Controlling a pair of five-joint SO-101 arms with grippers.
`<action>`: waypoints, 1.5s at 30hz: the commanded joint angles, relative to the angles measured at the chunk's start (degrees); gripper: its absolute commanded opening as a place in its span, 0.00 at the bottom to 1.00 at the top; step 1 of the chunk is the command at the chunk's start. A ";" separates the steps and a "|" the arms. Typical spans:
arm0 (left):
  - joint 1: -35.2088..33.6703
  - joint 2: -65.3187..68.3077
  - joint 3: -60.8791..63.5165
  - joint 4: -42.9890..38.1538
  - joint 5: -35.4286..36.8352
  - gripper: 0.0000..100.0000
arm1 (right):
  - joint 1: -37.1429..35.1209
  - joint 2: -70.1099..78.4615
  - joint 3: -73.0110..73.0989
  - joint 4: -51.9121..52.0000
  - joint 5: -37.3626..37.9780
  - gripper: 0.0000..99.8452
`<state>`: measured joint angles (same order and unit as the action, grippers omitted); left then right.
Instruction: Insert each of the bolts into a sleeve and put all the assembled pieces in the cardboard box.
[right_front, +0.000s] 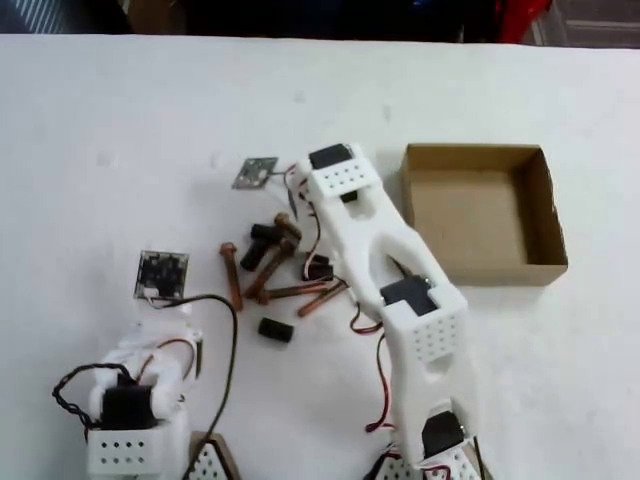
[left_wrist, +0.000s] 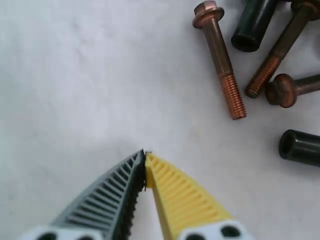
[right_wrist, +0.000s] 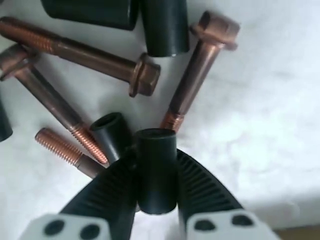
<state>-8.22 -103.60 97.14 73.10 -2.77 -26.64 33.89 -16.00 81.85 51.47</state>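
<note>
Your right claw (right_wrist: 156, 162) clamps one sleeve (right_wrist: 156, 175); left claw (left_wrist: 145, 156) closed on nothing (bolts (right_wrist: 195, 75) loose just beyond). None sleeved, box (right_front: 480, 268) unfilled.

A white table (right_front: 480, 90) is filling nearly the whole high view, its matte top taking soft, even light and showing a few faint grey marks. Along the top edge of the frame a dark strip (right_front: 330, 15) of room is running behind it. A pale striped patch (right_front: 40, 12) is showing at the upper left, and a red shape (right_front: 522, 18) and a grey surface (right_front: 600, 18) are sitting at the upper right.
</note>
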 joint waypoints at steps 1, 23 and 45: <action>-0.13 -0.57 -0.18 0.53 -0.18 0.02 | 1.45 -2.77 -2.55 0.57 0.26 0.02; -0.13 -0.57 -0.18 0.53 -0.18 0.02 | 9.01 4.09 -4.31 -5.67 -2.55 0.11; -0.13 -0.57 -0.18 0.53 -0.18 0.02 | 4.88 4.26 -4.40 -5.85 -2.02 0.10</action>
<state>-8.22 -103.60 97.14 73.10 -2.77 -20.57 38.29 -18.46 76.84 49.63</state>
